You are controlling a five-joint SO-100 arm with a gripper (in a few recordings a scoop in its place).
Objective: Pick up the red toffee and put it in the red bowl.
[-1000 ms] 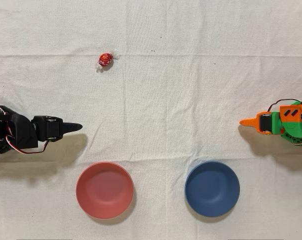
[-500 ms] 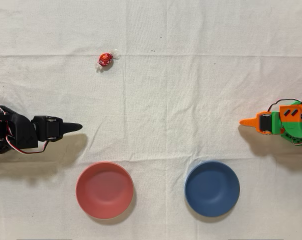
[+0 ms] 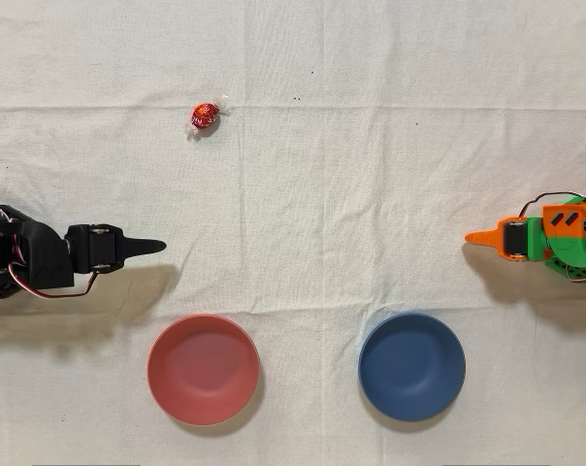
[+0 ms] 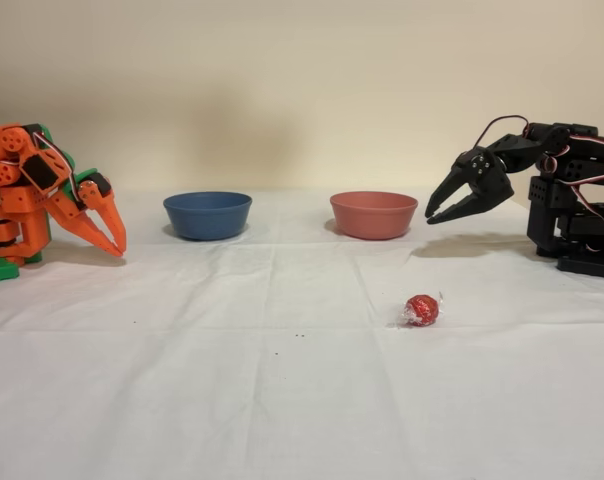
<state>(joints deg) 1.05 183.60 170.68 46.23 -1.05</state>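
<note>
While the gripper (image 4: 434, 213) hangs parted, open cloth (image 3: 303, 243) surrounds the red toffee (image 3: 205, 116).

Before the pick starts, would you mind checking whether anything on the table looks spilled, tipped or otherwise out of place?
Nothing stands out. The red toffee lies intact on the cloth, apart from both bowls. The red bowl and the blue bowl sit upright and empty. The black arm's gripper hangs open above the cloth, holding nothing.

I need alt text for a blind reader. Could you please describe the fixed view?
A black robot arm's open gripper hangs above a white cloth at right, near a red bowl. A red toffee lies on the cloth nearer the camera. A blue bowl and an idle orange arm are at left.
</note>
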